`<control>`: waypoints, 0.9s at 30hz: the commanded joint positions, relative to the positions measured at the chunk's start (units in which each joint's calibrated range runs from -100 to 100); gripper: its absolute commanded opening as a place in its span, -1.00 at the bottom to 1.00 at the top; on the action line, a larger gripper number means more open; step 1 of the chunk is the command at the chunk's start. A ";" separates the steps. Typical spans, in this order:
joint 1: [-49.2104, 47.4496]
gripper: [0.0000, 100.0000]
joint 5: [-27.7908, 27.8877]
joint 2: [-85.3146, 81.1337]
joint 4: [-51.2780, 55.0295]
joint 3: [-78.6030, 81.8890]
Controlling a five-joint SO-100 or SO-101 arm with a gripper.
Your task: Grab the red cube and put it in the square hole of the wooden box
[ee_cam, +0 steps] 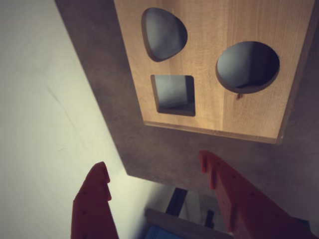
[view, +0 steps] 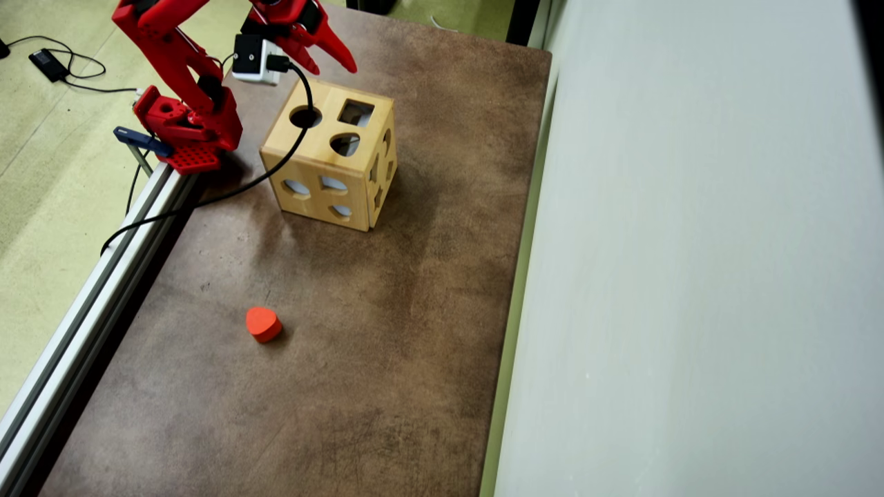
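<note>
My gripper point(view: 335, 67) hangs part open and holding nothing, just off the far edge of the box point(view: 331, 162) in the overhead view. In the wrist view my two red fingers point(ee_cam: 92, 199) frame the table's edge, with the box top beyond them. On that top, the square hole point(ee_cam: 173, 94) lies nearest me, a round hole point(ee_cam: 247, 66) to its right and a rounded heart-like hole point(ee_cam: 163, 34) above it.

I see no red cube in either view; whether it is inside the box I cannot tell. An orange-red heart block point(view: 263, 324) lies alone on the tabletop, well apart from the box.

No writing or label is readable anywhere. The box sits near the rail point(view: 90, 304) at the left edge in the overhead view; a pale wall point(view: 690, 276) borders the right edge. Open brown surface stretches between box and heart block.
</note>
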 commanded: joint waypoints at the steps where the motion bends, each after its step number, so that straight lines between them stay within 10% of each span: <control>1: -0.36 -0.42 0.44 -5.79 -0.31 -0.06; 27: 0.23 -0.42 7.08 -36.11 -0.23 0.12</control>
